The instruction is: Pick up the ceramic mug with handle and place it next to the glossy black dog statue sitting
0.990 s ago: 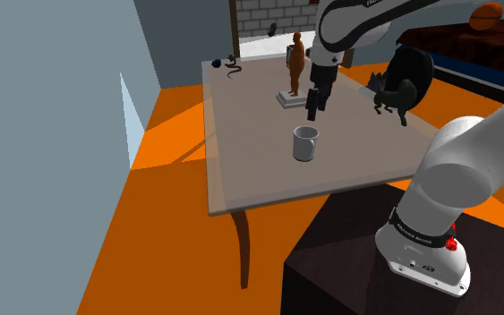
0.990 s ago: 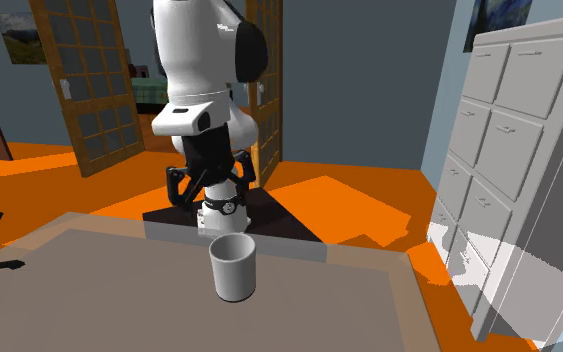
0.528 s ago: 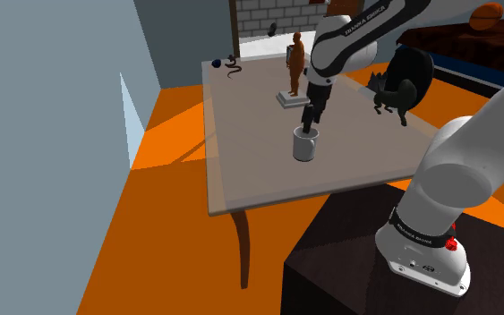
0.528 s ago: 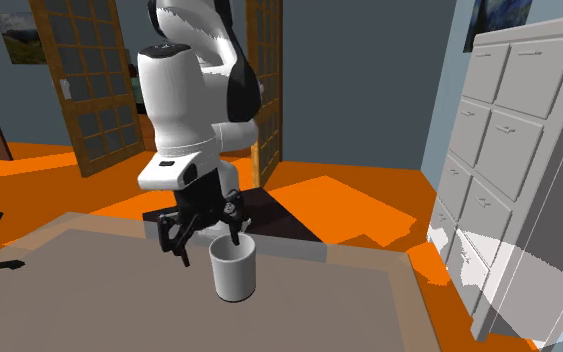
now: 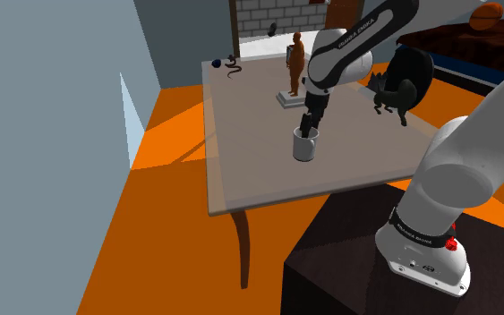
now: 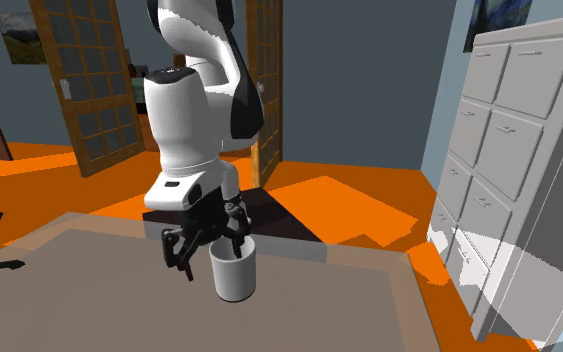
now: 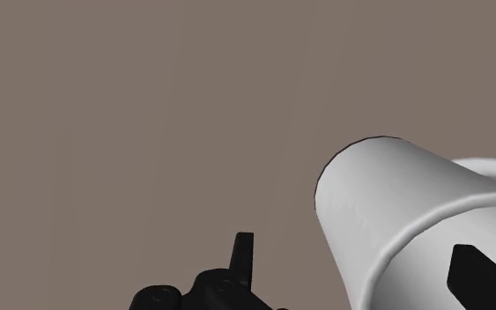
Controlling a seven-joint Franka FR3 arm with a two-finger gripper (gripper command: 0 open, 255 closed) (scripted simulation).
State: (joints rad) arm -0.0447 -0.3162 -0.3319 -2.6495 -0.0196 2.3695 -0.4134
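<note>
A pale grey mug (image 5: 304, 146) stands upright on the brown table (image 5: 259, 174), near the edge closest to the stand. My black gripper (image 5: 307, 132) is lowered onto its rim and is open. One finger hangs inside the mug (image 6: 234, 277) and the other outside, so the gripper (image 6: 211, 255) straddles the wall without clasping it. In the wrist view one fingertip (image 7: 243, 254) is over bare table and the other is inside the mug (image 7: 396, 207), with the gripper (image 7: 360, 275) astride the rim. The glossy black dog statue (image 5: 393, 94) sits toward the shoulder view's right.
A brown figure of a standing person (image 5: 294, 64) on a grey base stands just beyond the mug. Small dark objects (image 5: 230, 67) lie at the far table corner. A white dresser (image 6: 529, 170) stands off the table at the second exterior view's right. The stand (image 5: 366, 268) borders the near edge.
The arm has come down from above the mug until one finger dipped inside its rim. The jaws stayed apart, and the mug has not moved.
</note>
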